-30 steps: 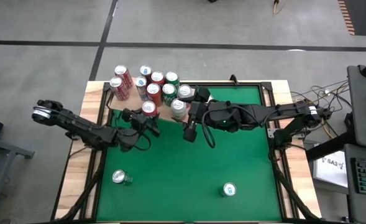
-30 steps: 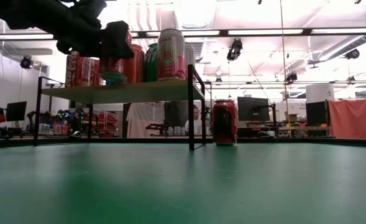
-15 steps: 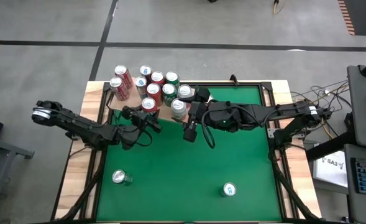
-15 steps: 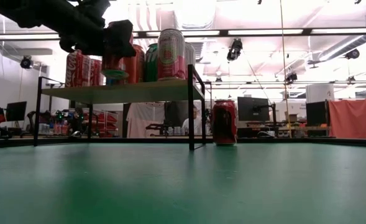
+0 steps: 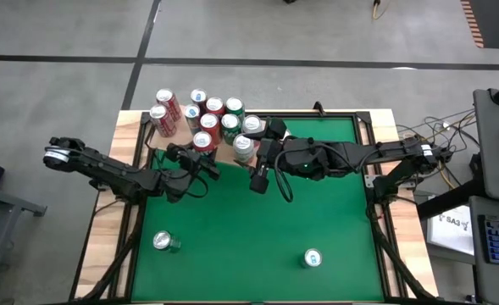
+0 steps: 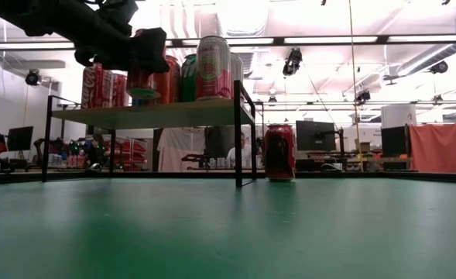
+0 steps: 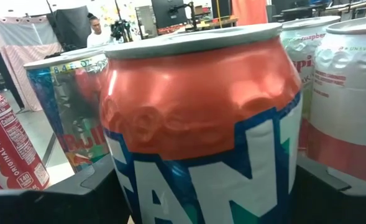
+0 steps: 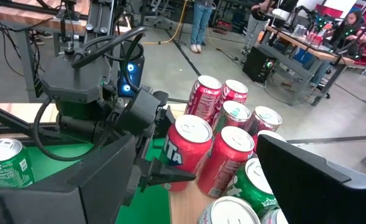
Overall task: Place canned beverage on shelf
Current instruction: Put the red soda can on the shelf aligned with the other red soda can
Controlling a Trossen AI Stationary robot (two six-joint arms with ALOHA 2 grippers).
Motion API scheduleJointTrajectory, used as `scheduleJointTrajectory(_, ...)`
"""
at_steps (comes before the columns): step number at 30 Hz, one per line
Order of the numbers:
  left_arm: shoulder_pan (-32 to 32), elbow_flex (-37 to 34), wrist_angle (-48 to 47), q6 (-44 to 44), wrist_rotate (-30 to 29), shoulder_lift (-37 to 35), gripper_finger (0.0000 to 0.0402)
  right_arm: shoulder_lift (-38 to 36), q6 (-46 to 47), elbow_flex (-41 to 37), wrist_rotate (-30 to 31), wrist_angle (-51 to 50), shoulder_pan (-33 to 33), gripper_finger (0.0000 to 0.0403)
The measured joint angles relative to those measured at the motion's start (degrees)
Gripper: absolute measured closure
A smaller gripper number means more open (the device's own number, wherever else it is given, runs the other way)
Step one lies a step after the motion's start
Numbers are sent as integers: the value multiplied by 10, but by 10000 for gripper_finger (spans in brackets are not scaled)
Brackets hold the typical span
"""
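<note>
Left gripper [image 5: 200,153] clamps one Fanta can [image 5: 203,141] over the shelf [image 6: 162,114] (ten cans there).

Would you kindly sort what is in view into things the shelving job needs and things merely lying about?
Job: orange Fanta can in the left pincer; pale wood-grain shelf; cans already standing there.
Lying about: two loose cans on green felt; open right pincer, idle.

The left arm reaches in from the table's left edge, its left gripper [image 5: 202,155] clamped on an orange Fanta can [image 5: 202,142] — fingers on either side. The right arm stretches across from the right, its right gripper [image 5: 258,180] hanging open and empty.
</note>
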Motion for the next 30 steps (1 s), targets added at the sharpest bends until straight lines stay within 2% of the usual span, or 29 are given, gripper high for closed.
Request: scheduleJointTrajectory(30, 21, 0, -9, -3, 0, 0, 111, 1, 0, 0, 0, -3, 0, 76)
